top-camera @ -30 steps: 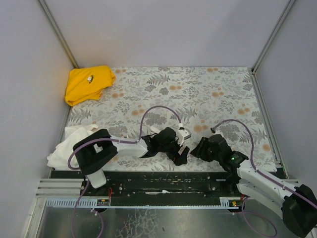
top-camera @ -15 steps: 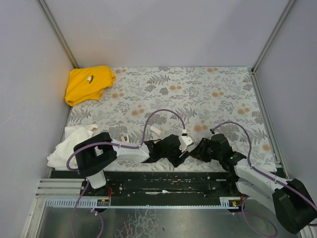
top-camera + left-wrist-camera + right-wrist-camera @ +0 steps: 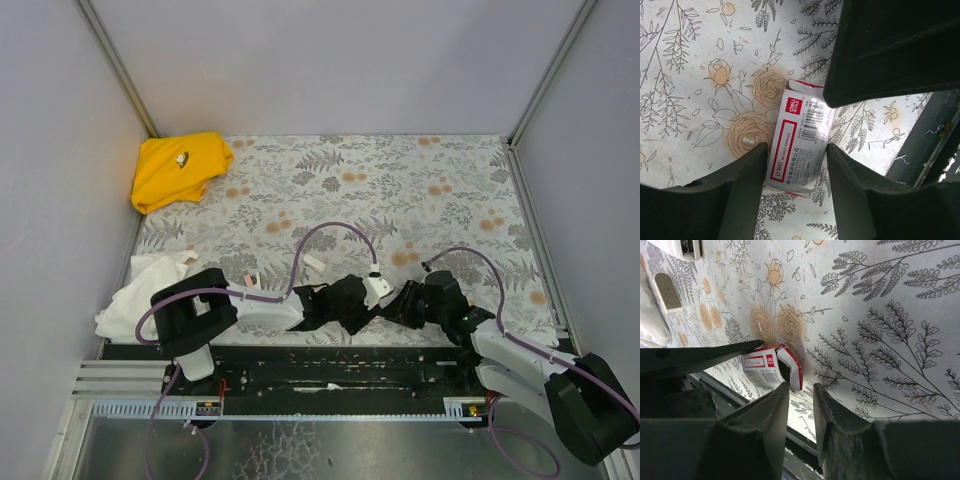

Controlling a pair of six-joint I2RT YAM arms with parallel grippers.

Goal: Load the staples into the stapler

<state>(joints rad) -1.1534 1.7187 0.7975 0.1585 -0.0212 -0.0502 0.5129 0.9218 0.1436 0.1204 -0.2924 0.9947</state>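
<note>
The staples' box (image 3: 802,142), flat with a red-and-white label, lies on the floral mat (image 3: 695,60). Its end flap hangs open in the right wrist view (image 3: 771,371). No strip of staples shows. My left gripper (image 3: 796,167) is closed on the box, its fingers (image 3: 747,185) on either side. My right gripper (image 3: 800,392) is narrowly open and empty, its tips just short of the box flap. In the top view the two grippers (image 3: 372,312) (image 3: 393,308) meet over the box and hide it. The pale stapler (image 3: 314,262) lies behind the left arm and shows at the right wrist view's top left (image 3: 682,247).
A small pale piece (image 3: 248,280) lies left of the stapler. A white cloth (image 3: 135,290) is at the near left and a yellow cloth (image 3: 178,168) at the far left. The mat's near edge and black rail (image 3: 932,145) run beside the box. Loose staples (image 3: 875,145) lie there.
My left gripper has shifted right and lowered over the box. My right gripper has moved left until it meets the left one.
</note>
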